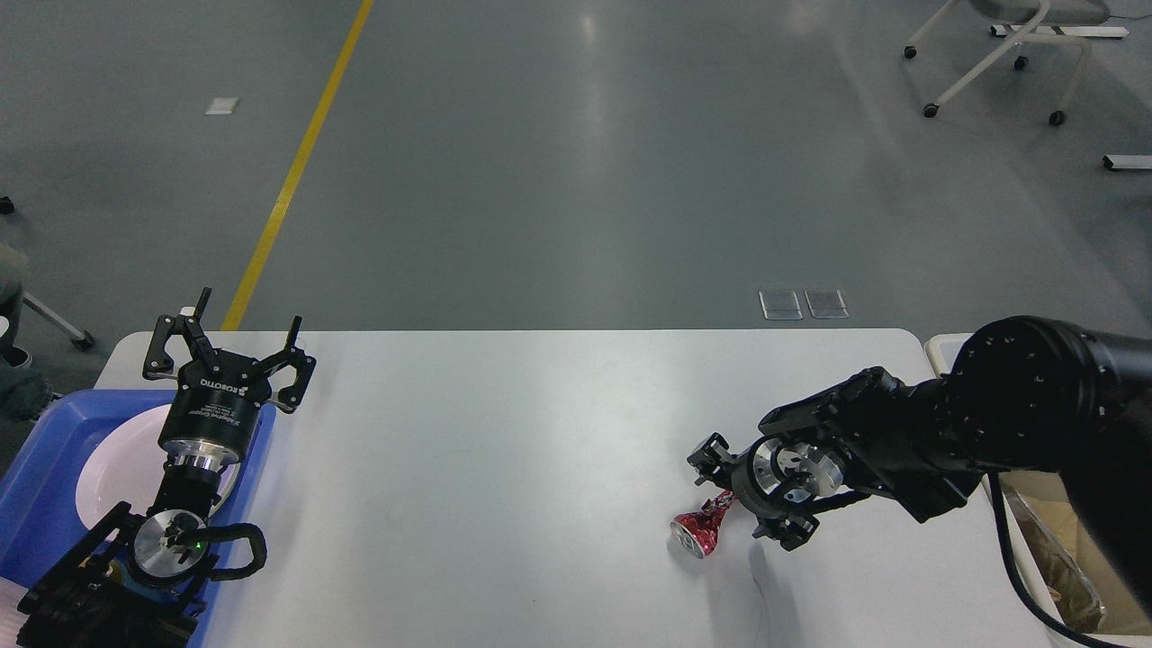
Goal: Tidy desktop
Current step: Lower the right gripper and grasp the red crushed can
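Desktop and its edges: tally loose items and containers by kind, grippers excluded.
Crushed red can: 1, on the desktop
Blue tray: 1, at the left edge
White plate: 1, in the tray
Cream bin: 1, at the right edge
Total: 4

Desktop point(504, 450) middle: wide bare stretch, free passage between arms. Left edge: tray point(40, 450) with plate point(112, 468) inside, left gripper point(229, 346) above tray's far right corner, fingers spread. Right: right gripper point(733, 499) low over crushed can point(697, 533), arm lying across that side. Bin point(1048, 576) beside right edge, partly hidden by arm. Near edge below can bare.
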`<state>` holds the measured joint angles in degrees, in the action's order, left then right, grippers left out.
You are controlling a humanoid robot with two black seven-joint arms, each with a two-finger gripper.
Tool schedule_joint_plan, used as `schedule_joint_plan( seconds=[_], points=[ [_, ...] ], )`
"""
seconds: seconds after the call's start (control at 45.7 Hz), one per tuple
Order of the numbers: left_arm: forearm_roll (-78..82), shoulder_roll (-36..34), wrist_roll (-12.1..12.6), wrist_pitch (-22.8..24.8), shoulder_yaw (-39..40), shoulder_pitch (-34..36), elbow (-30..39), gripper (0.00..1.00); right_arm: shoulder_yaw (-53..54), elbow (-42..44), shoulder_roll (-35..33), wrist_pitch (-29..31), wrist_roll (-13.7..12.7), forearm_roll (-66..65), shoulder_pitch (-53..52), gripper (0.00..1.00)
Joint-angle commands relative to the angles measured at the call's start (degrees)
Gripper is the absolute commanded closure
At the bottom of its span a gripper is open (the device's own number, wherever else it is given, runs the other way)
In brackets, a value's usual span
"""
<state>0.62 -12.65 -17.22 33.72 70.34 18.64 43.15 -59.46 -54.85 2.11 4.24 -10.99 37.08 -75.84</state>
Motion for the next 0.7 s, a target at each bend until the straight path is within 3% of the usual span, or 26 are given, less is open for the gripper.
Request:
schedule_joint_plan(
  seconds=[0.0,0.131,0.262,0.35,0.678],
  points=[
    [0.00,0.00,0.00,0.03,0.06,0.00,0.00,0.04,1.36,0.35,0.00,-1.95,0.00,0.09,0.96,0.35],
    [0.00,0.00,0.00,-0.06,-0.03,0.00,0.00,0.04,1.45,0.53,0.00,-4.41,0.00,1.67,1.66,0.65],
    [0.00,0.00,0.00,0.03,-0.03,0.00,0.00,0.04,1.45,0.97,0.00,-6.96,0.09,1.94,2.01,0.77],
    [0.00,0.00,0.00,0.03,0.06,0.00,0.00,0.04,1.45,0.97,0.09,-7.40,0.00,1.85,2.10,0.99],
    [0.00,0.00,0.00,-0.06,0.06,0.00,0.00,0.04,1.45,0.62,0.53,-7.32,0.00,1.76,1.93,1.00]
  ],
)
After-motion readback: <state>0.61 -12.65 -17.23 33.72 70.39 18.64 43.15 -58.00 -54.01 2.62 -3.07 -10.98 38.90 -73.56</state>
